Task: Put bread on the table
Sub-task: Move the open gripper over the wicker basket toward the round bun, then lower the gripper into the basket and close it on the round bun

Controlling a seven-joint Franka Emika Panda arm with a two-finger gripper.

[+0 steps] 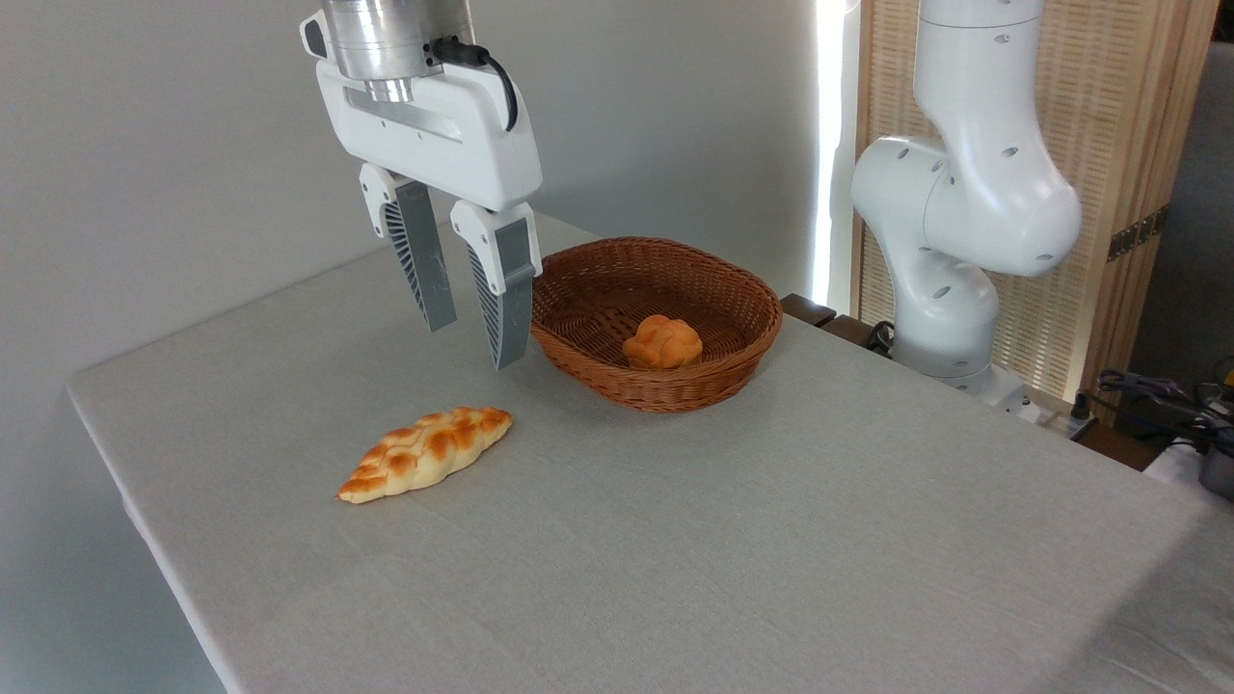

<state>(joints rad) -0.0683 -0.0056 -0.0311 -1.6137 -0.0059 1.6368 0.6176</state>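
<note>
One bread (pixel 662 343) sitting inside the wicker basket (pixel 733 361), my gripper (pixel 470 345) spread and empty above the table (pixel 675 540), braided loaf (pixel 425 453) below.

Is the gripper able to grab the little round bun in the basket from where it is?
No. The bread lies alone in the open wicker basket with nothing over it. The gripper hangs open above the table just left of the basket rim, so it would likely need to go over the rim and down.
</note>
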